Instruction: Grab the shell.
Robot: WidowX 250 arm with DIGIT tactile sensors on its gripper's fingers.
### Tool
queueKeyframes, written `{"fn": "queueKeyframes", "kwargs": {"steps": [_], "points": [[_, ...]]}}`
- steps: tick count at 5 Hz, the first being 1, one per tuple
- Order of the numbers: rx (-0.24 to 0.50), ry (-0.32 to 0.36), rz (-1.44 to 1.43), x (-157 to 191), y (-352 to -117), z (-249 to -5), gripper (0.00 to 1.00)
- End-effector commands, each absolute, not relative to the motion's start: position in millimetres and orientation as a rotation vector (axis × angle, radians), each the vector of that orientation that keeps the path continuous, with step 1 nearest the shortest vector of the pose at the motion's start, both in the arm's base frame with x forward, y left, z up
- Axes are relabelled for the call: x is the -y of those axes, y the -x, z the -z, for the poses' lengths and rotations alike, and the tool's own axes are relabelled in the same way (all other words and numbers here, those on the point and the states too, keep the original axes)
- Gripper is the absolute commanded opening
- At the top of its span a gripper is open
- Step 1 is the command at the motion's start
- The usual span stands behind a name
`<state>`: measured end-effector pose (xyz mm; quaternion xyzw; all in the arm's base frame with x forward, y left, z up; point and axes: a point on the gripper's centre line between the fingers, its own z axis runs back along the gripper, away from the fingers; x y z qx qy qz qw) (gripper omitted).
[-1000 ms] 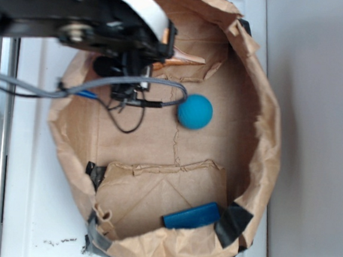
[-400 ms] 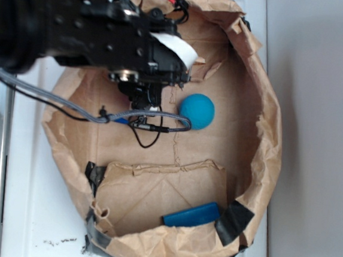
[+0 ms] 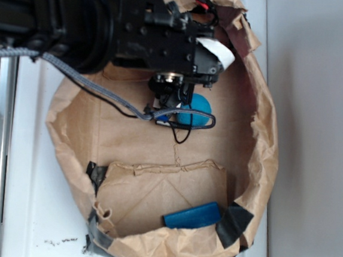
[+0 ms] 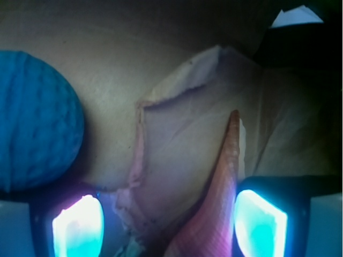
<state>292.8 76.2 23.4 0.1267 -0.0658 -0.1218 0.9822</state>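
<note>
shell (image 4: pixel 217 209) base cut off btwn gripper (image 4: pixel 169 222) pads, ball (image 4: pixel 35 120) half hidden

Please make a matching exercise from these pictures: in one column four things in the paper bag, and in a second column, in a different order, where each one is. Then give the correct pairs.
Things:
1. shell
2. blue ball
3. flat blue block
4. gripper

Places:
A. far left of the wrist view, outside the fingers
B. near the bag's bottom edge in the exterior view, beside black tape
C. between the lit fingers, its thin tip pointing up
D. open, one finger on each side of the shell

Pairs: 1-C, 2-A, 3-B, 4-D
</note>
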Motion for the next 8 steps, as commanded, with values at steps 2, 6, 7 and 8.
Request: {"fn": "queueKeyframes", "kwargs": {"steps": [2,6,7,8], "points": [[0.171,-0.259,0.241,-65,-288,-24,0.0],[0.183,-0.269,0.224,-62,-277,-27,0.0],[0.195,-0.269,0.216,-65,-278,-31,0.0],[0.268,-0.263,0.195,-72,-270,-63,0.0]]}}
